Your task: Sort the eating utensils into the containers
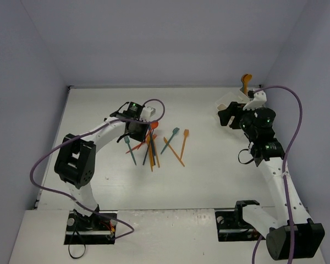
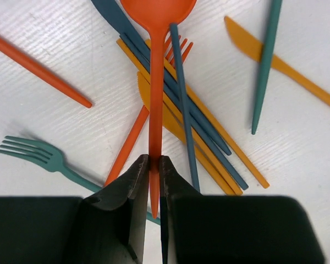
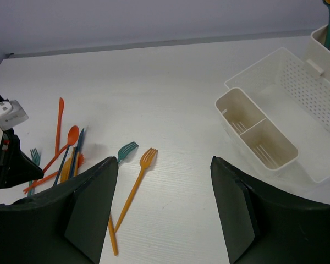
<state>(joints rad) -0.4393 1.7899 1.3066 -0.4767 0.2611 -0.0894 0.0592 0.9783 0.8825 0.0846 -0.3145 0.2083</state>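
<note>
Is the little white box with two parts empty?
Empty. Both halves of the small divided bin show only bare ribbed floor in the right wrist view.

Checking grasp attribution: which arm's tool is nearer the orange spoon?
Left. The left tool is shut on the handle of the orange spoon. The right tool is open, off to the right by the white bins, well away from the spoon.

3 white bins [image 3: 239, 140] and about 12 loose utensils [image 2: 154, 110].
</note>
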